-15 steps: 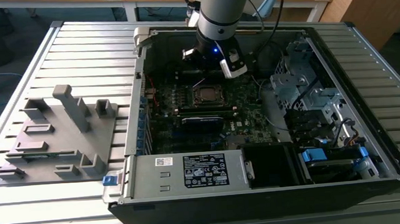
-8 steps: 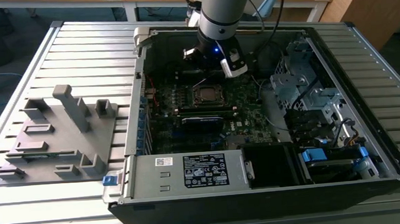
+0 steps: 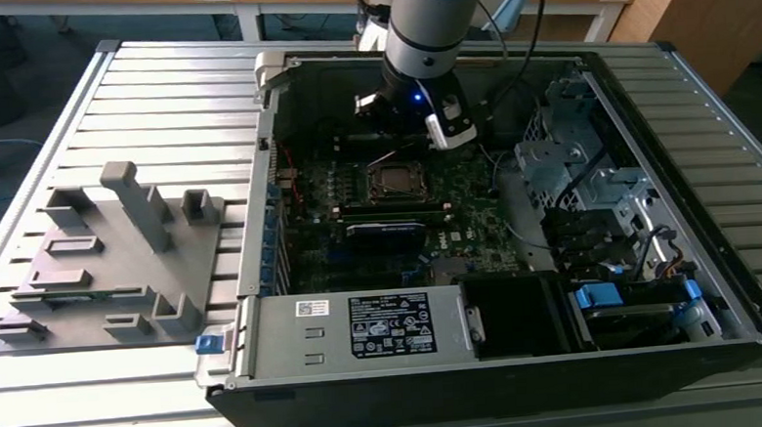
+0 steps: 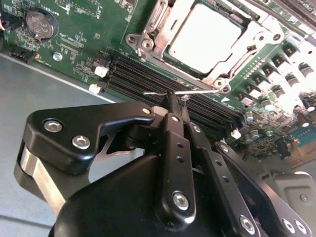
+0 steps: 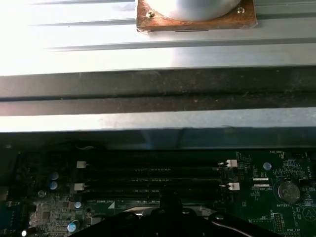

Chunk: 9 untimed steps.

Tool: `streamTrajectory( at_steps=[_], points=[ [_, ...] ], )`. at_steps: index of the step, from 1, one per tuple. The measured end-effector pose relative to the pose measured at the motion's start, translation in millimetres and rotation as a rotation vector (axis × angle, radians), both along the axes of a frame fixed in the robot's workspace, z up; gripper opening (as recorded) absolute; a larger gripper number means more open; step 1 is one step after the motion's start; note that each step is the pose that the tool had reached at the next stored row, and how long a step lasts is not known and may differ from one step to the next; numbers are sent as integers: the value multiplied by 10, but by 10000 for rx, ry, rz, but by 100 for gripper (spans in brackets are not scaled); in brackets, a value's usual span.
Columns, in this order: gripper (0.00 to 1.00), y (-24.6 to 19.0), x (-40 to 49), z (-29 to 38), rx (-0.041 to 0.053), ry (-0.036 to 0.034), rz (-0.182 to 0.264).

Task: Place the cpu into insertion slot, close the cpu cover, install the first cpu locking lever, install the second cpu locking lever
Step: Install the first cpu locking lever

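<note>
The cpu (image 4: 205, 37) lies flat in the insertion slot (image 3: 393, 181), its pale grey face showing through the cut-out. The cpu cover (image 4: 257, 33), a silver frame, is folded down around it. A thin silver locking lever (image 4: 202, 91) runs along the near edge of the socket, over the black memory slots (image 4: 148, 79). My gripper (image 4: 173, 98) is shut, and its black fingertips touch this lever wire. In the exterior view the gripper (image 3: 397, 139) hangs inside the open computer case, just behind the socket.
The green motherboard (image 3: 355, 229) lies inside the black case, with a grey power supply box (image 3: 355, 327) at the front and drive cages (image 3: 574, 169) at the exterior view's right. A grey fixture (image 3: 109, 257) stands on the slatted table. Memory slots (image 5: 153, 175) run beside the case wall.
</note>
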State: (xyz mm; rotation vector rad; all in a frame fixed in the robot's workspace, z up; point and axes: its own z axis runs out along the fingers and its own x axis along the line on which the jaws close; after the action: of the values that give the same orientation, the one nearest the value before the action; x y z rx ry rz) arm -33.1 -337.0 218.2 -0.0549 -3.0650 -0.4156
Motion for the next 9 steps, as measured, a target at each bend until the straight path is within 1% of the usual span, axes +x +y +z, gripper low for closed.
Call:
streamTrajectory(
  at_steps=[5,9],
  points=[
    [10,0,3,-54,1,-1,-127],
    [10,0,4,-88,0,0,-578]
  ],
)
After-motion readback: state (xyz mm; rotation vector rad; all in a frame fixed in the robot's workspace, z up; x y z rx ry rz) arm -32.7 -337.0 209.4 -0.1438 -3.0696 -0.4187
